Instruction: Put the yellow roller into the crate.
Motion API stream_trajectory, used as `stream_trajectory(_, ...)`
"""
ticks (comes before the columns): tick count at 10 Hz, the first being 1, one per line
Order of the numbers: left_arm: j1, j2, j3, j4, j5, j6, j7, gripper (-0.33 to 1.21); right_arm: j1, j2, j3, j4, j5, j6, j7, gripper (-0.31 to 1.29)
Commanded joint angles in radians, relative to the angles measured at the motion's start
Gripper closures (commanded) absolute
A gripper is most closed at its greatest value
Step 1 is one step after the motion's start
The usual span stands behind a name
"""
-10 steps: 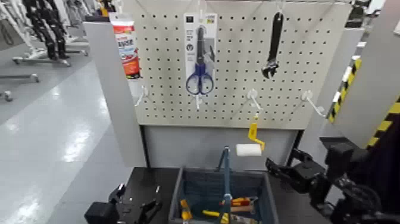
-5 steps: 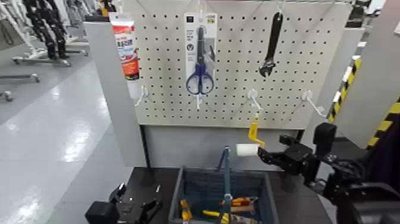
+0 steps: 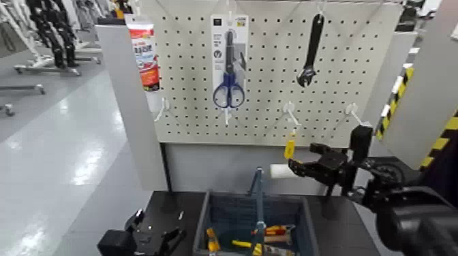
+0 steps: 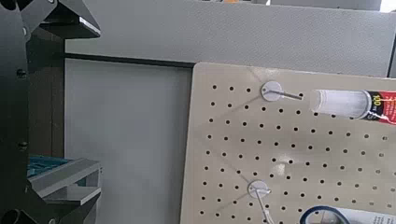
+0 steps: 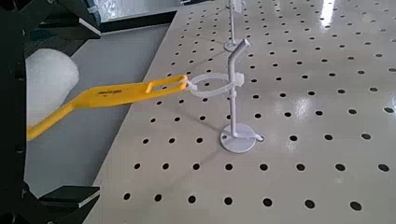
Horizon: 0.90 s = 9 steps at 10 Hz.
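Before a white pegboard (image 3: 272, 75), we see the right gripper (image 3: 294, 167), jaws apart, now closed in on the yellow roller (image 3: 289, 151) hanging above the crate (image 3: 204, 228); grasp looks imminent. Left gripper (image 3: 146, 238) stays parked low.

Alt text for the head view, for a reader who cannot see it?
The right end effector, fingers open, reaches the yellow roller hanging from a pegboard hook, above the crate holding yellow-and-red tools. Scissors and a black wrench hang higher; the left end effector rests low beside the crate.
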Motion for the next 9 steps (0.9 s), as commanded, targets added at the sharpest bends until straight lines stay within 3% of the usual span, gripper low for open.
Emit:
stream_trajectory(1,-0.003,-0.001,-0.002,0.001,0.000,-0.001,0.000,0.12,-0.059,-0.004,0.044,0.071,-0.025,-0.023,0.031,0.13)
stream_trajectory(4,-0.007,-0.001,-0.005,0.004,0.002,0.001,0.000,0.12,-0.096,-0.003,0.080,0.128,-0.060,-0.054,0.052,0.18)
stream_trajectory(5,-0.009,-0.001,-0.006,0.004,0.002,0.001,0.000,0.12,-0.103,-0.003,0.087,0.144,-0.073,-0.063,0.055,0.43)
stream_trajectory(6,-0.009,-0.001,-0.006,0.004,0.002,0.001,0.000,0.12,-0.106,-0.003,0.089,0.147,-0.073,-0.063,0.055,0.85)
stream_trajectory(7,-0.007,-0.001,-0.005,0.004,0.003,0.001,0.000,0.12,-0.105,-0.003,0.090,0.144,-0.076,-0.058,0.054,1.09)
stream_trajectory(9,-0.007,-0.001,-0.005,0.004,0.003,0.001,-0.002,0.12,-0.105,-0.003,0.094,0.139,-0.080,-0.055,0.055,1.26)
